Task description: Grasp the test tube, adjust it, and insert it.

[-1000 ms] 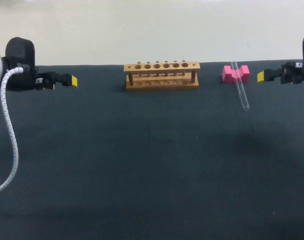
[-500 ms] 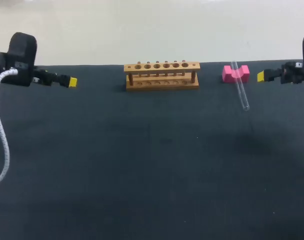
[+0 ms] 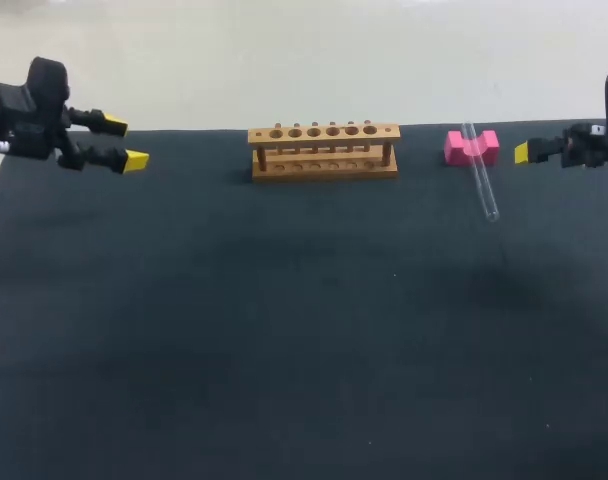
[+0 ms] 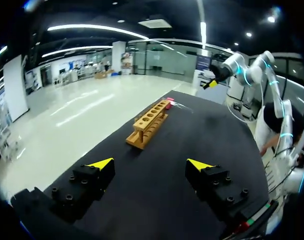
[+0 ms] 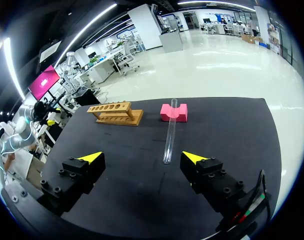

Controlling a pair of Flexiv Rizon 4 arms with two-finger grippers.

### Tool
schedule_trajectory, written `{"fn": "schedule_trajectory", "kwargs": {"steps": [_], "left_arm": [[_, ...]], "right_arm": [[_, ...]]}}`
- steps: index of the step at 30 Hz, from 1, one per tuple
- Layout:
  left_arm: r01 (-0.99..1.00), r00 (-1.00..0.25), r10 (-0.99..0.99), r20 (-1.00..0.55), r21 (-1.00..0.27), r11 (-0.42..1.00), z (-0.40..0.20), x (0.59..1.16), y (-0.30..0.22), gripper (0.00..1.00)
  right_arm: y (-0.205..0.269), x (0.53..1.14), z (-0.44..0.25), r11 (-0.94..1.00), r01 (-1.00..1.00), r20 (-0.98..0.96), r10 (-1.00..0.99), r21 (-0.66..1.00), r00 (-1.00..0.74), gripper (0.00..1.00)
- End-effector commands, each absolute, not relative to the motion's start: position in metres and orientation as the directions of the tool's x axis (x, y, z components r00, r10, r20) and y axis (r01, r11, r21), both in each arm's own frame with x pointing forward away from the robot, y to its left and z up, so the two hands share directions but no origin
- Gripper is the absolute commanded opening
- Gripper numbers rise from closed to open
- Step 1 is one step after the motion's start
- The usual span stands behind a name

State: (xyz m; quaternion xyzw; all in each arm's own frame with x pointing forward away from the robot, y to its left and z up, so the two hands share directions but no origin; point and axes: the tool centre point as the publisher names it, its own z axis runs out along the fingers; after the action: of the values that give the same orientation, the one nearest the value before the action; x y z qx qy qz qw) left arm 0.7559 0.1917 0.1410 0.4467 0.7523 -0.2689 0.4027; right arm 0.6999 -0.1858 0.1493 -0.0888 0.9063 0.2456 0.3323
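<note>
Glass is what I am dealing with: the test tube [image 3: 480, 172] is clear and thin and, I am guessing, very light, so it is going to be easy to lift but also easy to crack or let slip. It is lying at about two o'clock from the middle of the table [image 3: 284, 330]. Its far end is leaning on the pink block [image 3: 471, 147], and its near end is pointing toward five o'clock and seems to be touching the dark top. That lean is helping me, I think, because part of the tube is sitting up off the table, leaving room for a finger on each side. The wooden rack [image 3: 324, 151] is standing at twelve o'clock, well apart from the tube. My right claw [image 5: 143, 157] is hanging at three o'clock with its fingers wide apart and nothing in them, and the tube is lying ahead of it, in line with the gap. My left claw [image 4: 149, 164] is hanging at ten o'clock, also spread apart and holding nothing. I am thinking the best place to take hold is the middle of the tube, pinching softly across its round sides. Squeezing hard is asking for broken glass, and squeezing too little is letting smooth glass slide or turn while I am tipping it upright.
</note>
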Motion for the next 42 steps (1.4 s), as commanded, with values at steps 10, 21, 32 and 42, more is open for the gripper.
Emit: {"fn": "schedule_trajectory", "kwargs": {"steps": [10,21,32,42], "left_arm": [[0.961,-0.106,0.388,-0.916,0.007,0.278,0.115,0.791,0.180,1.00],[0.971,-0.004,0.363,-0.932,0.084,0.225,0.105,0.810,0.165,1.00],[0.975,0.027,0.330,-0.944,0.098,0.201,0.105,0.814,0.155,1.00],[0.974,-0.017,0.333,-0.943,0.060,0.219,0.102,0.817,0.153,1.00]], "right_arm": [[-0.185,0.699,0.150,0.866,-0.321,-0.646,0.002,0.383,-0.763,1.00],[-0.185,0.699,0.150,0.866,-0.321,-0.646,0.002,0.383,-0.763,1.00],[-0.185,0.699,0.150,0.866,-0.321,-0.646,0.002,0.383,-0.763,1.00],[-0.185,0.699,0.150,0.866,-0.321,-0.646,0.002,0.383,-0.763,1.00]]}}
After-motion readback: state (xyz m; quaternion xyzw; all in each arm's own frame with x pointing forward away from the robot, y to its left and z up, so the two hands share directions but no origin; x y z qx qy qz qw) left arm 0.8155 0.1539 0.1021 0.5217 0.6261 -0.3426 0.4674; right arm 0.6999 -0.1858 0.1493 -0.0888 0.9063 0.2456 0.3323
